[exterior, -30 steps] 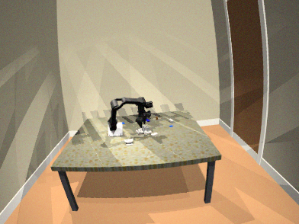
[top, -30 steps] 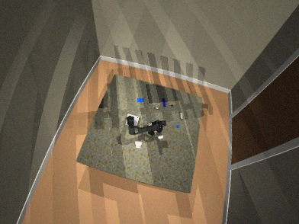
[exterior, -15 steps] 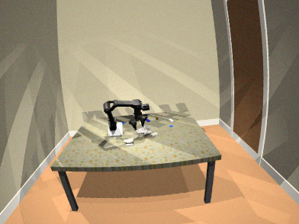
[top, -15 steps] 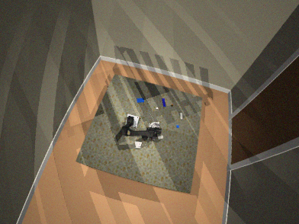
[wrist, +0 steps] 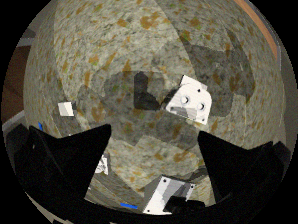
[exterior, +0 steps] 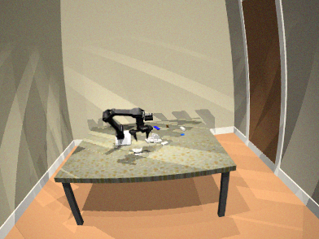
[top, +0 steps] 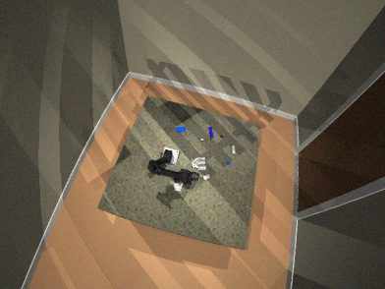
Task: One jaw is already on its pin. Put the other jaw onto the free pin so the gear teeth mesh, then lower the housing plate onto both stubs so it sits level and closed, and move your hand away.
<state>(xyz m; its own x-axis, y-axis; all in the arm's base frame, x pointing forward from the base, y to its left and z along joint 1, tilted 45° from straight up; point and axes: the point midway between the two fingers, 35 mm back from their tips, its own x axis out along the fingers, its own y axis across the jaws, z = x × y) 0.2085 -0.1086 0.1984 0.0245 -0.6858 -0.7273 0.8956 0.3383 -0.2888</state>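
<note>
The white housing plate [top: 178, 187] [exterior: 137, 150] [wrist: 194, 101] lies near the arm, with two round features showing in the wrist view. The pale gear-and-jaw assembly [top: 198, 163] [exterior: 154, 139] sits on the table farther back; only part of it [wrist: 102, 164] shows past a finger in the wrist view. Two jaw-like shapes stand out on it from above, but tooth mesh and pin seating are too small to tell. My gripper [exterior: 142, 137] [wrist: 155, 133] is open and empty, above the table between the plate and the assembly.
A small white block [top: 206, 177] [exterior: 164, 143] [wrist: 66, 109] lies beside the assembly. The arm's white base [top: 171, 154] [exterior: 123, 139] is left of it. A blue block [top: 181, 129], a dark blue bar [top: 210, 132] [exterior: 156, 128], a white piece [top: 233, 149] and a small blue piece [top: 228, 163] lie farther off.
</note>
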